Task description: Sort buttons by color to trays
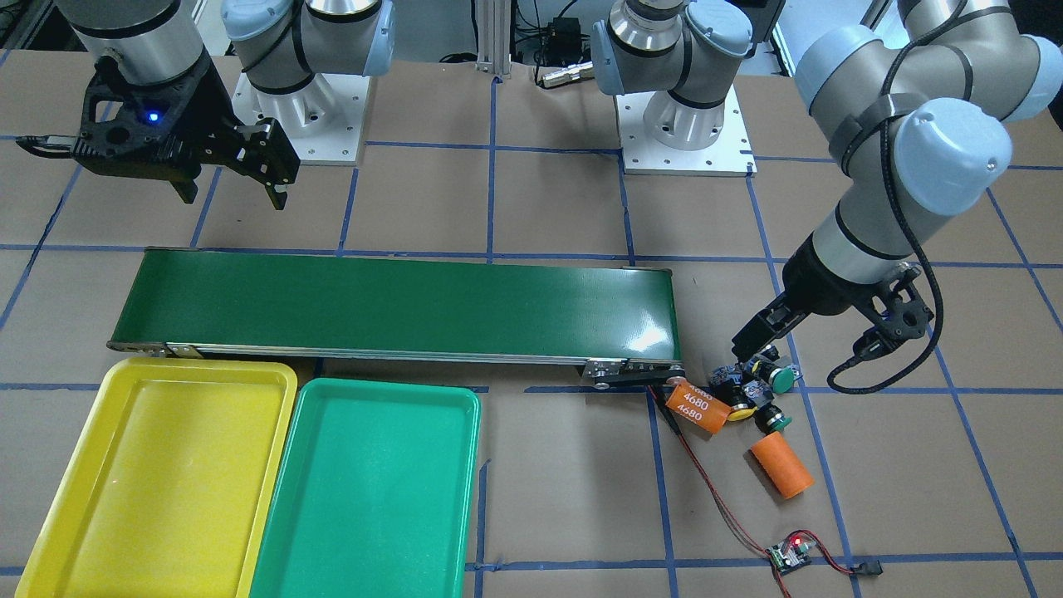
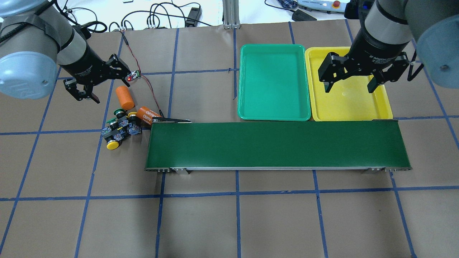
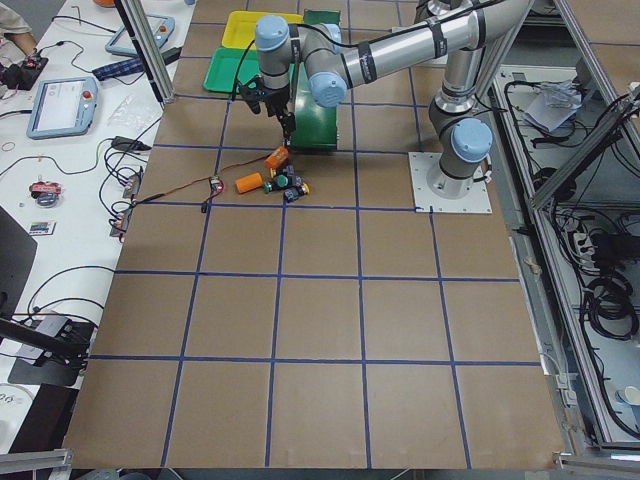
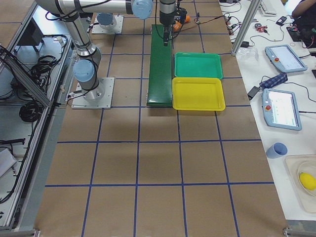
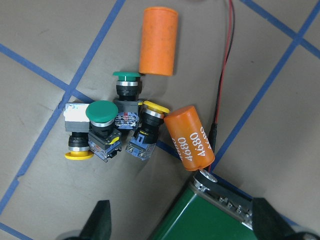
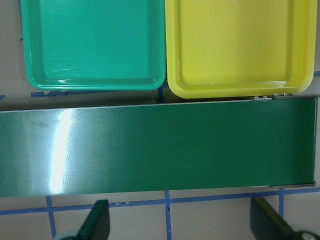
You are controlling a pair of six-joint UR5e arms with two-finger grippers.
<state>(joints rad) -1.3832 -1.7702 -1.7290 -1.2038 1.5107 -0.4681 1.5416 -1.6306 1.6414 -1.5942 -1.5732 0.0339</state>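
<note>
Below and just forward of the left gripper, whose jaws hang spread and empty, the four buttons huddle touching beside an orange cylinder, probably light, rigid and slick-capped, best pinched across a black body.

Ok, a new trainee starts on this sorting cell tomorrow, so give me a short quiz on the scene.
1. True or false: the green tray and the yellow tray are both empty.
2. Which gripper is nearer the buttons? A left, B right.
3. Fill in: ___ buttons have yellow caps.
Key: 1 true; 2 A, the left gripper; 3 two.
</note>
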